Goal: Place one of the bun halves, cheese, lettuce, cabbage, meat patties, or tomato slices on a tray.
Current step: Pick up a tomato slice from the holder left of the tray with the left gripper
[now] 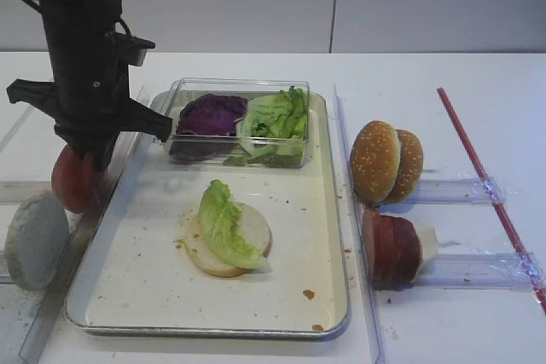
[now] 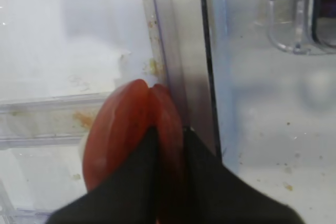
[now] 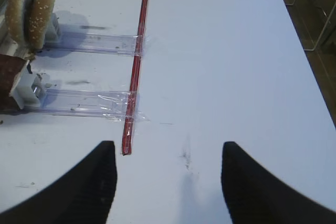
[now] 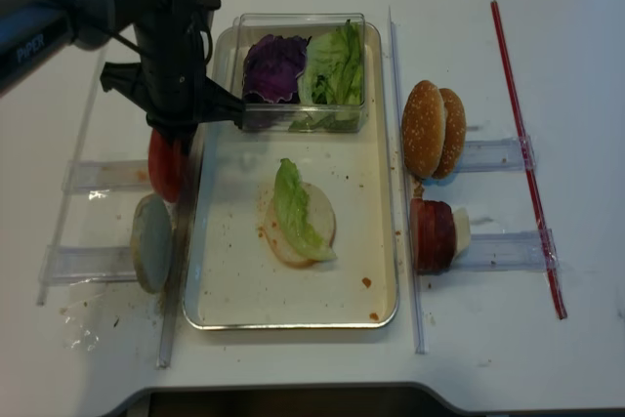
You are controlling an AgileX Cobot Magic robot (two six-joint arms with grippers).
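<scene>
Red tomato slices stand on edge in a clear rack just left of the tray. My left gripper points down onto them and is shut on the slice nearest the tray rim, one finger wedged between two slices. The high realsense view shows the same grip on the tomato. On the tray lies a pale bun half topped with a lettuce leaf. My right gripper hangs open over bare table, holding nothing.
A clear box at the tray's back holds purple cabbage and lettuce. Sesame buns and meat patties stand in racks to the right. A pale bun half stands at the left. A red strip crosses the table.
</scene>
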